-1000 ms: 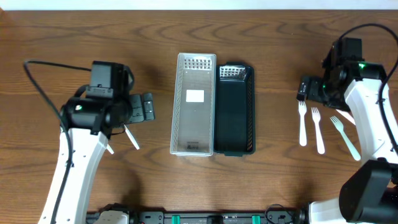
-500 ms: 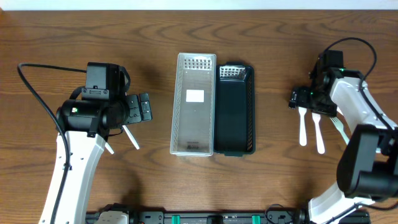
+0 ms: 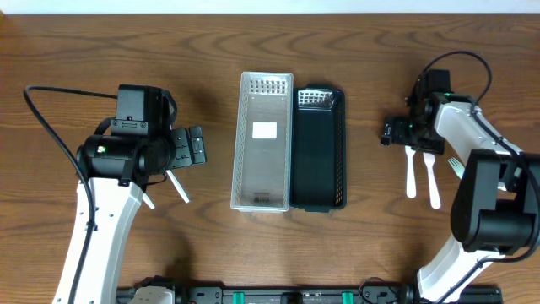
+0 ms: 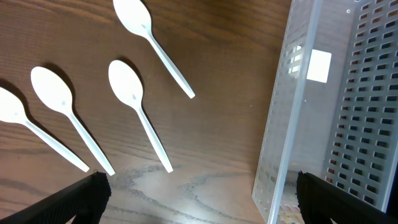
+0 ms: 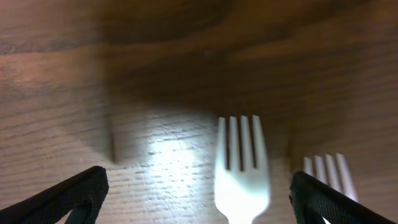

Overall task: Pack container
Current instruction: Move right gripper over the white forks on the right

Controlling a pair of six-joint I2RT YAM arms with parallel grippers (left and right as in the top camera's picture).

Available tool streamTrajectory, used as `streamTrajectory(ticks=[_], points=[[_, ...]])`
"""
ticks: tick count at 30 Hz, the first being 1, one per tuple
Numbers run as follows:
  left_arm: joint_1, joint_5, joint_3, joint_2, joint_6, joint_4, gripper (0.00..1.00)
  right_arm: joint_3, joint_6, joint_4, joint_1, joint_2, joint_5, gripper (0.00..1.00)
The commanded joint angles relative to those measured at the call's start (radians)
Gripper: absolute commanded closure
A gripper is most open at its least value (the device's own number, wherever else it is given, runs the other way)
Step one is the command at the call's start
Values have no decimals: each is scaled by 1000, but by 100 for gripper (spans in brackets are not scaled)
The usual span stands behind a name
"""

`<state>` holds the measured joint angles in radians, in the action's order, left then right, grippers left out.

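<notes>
A clear slotted container and a black slotted container stand side by side at the table's middle. Several white spoons lie left of the clear container; in the overhead view two handles stick out from under my left arm. My left gripper is open and empty above the wood, between the spoons and the clear container. White forks lie at the right. My right gripper is open and empty, low over the table, with one fork's tines between its jaws.
A second fork lies just right of the first. In the overhead view a third fork is partly under my right arm. The black container has a grid insert at its far end. Cables trail from both arms.
My right gripper has moved left and down to the tips of the forks. My left arm shifted slightly left, then stayed still.
</notes>
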<state>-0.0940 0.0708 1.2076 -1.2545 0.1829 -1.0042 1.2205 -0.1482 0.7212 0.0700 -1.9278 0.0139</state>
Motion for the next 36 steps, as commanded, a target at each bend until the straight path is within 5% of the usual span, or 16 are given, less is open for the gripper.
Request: streamTrajectory(ticks=[1, 13, 28, 36], points=[[4, -12, 11, -2, -5, -5, 2, -3, 15, -4, -20, -29, 14, 4], [4, -11, 7, -2, -5, -5, 2, -3, 6, 0, -24, -70, 19, 17], [4, -12, 7, -2, -6, -5, 2, -3, 6, -5, -22, -70, 17, 60], [4, -12, 7, -2, -6, -5, 2, -3, 6, -8, -22, -70, 13, 70]])
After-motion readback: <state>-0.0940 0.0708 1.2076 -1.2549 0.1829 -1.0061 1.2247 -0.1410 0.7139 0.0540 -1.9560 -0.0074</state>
